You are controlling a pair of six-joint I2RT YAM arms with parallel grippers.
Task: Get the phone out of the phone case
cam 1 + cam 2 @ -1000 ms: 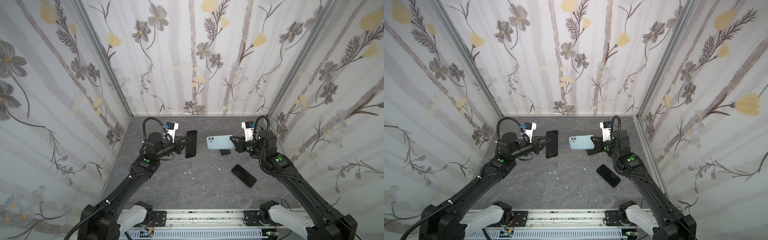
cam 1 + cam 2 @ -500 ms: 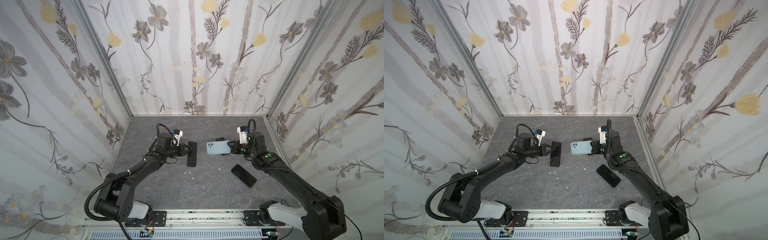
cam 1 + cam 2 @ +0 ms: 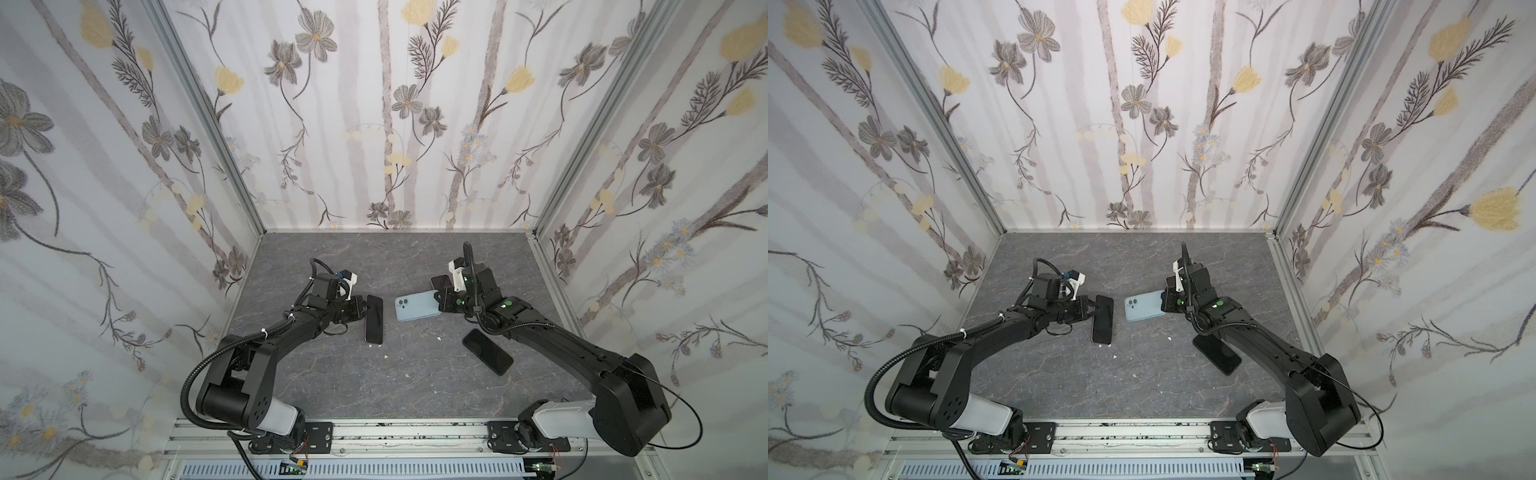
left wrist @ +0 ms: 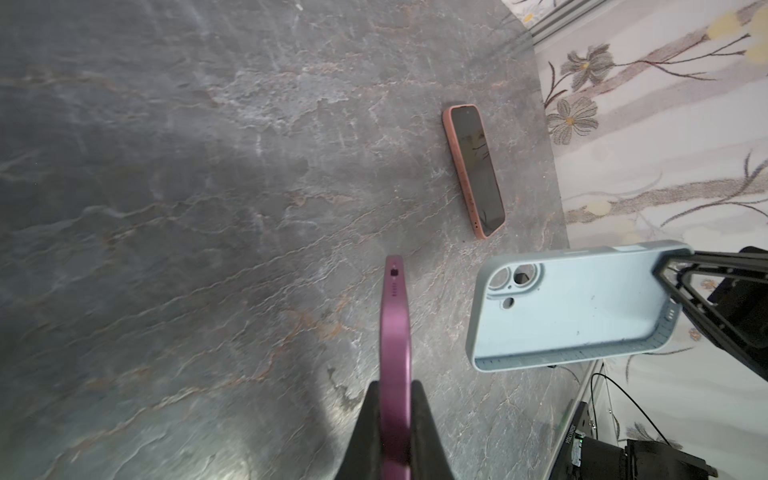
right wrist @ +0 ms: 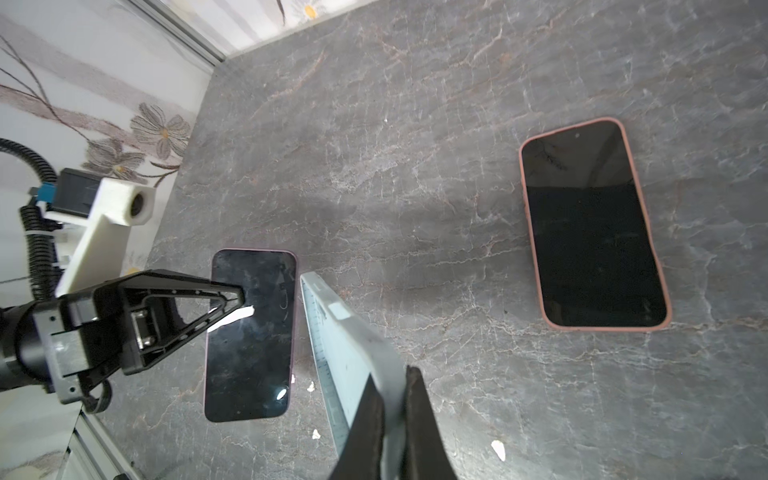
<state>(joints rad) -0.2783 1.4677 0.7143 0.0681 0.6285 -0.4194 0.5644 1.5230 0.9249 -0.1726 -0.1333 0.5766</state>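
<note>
Left gripper [image 3: 362, 311]: clenched, pinching the purple phone [image 3: 374, 320] across its front and back, so the left wrist view is seeing it edge-on [image 4: 397, 324].
Right gripper [image 3: 438, 297]: clamping down on one end of the light blue phone case [image 3: 417, 305], the end away from the camera cutouts.
Phone: sitting fully out of the case, just beside it with a gap between them, dark screen facing the right wrist camera [image 5: 249, 336]. Can't tell if its lower end is touching the worktop [image 3: 415, 386].
Case: hanging empty, hollow side showing in the left wrist view [image 4: 573, 307].
Other stuff: pink-cased phone [image 5: 594, 224] lying screen up, and a black phone [image 3: 487, 351] lying flat by the right arm.
Writing: tiny white lettering showing on a black box [image 4: 571, 440], too small to read.
</note>
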